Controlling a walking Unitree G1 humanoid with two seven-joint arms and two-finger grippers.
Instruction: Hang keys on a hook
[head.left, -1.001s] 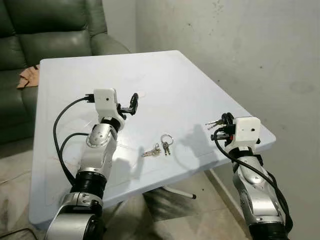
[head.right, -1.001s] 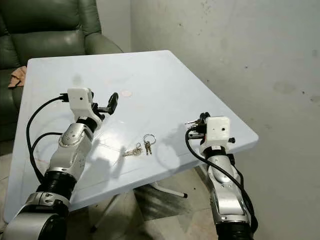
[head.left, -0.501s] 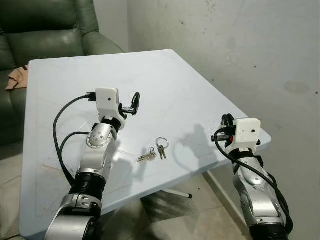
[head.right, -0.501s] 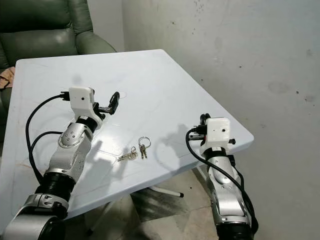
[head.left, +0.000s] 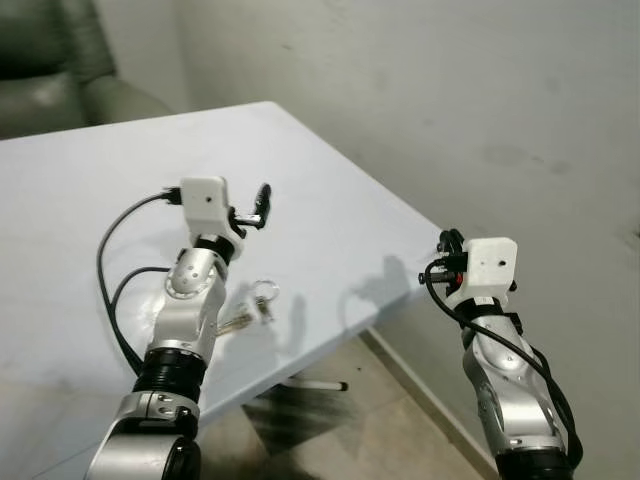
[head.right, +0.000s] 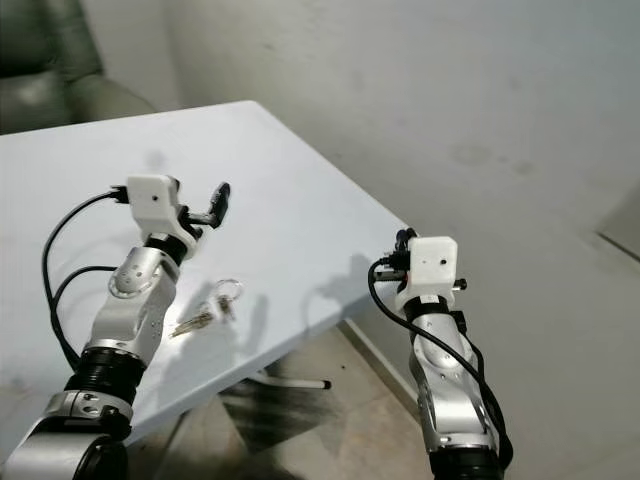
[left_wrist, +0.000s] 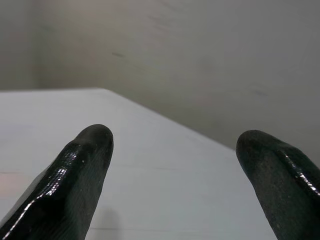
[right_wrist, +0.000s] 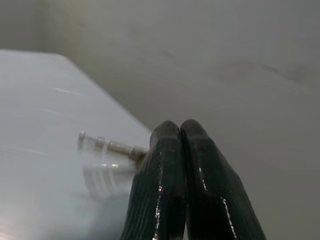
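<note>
keys (head.left: 252, 308) lie on table (head.left: 60, 200), ungrasped. left gripper (head.left: 262, 200) fingers spread, empty; right gripper (right_wrist: 175, 150) fingers clenched. no hook seen; hanging all left to do.

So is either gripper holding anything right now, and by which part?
The right gripper is shut on a small metal key, pinching one end. The left gripper is open, holding nothing.

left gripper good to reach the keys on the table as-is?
Not as-is. The left gripper hangs open above the table, and the keys lie bare just beside its forearm, nothing over them. It would need to pull back and tip down.
</note>
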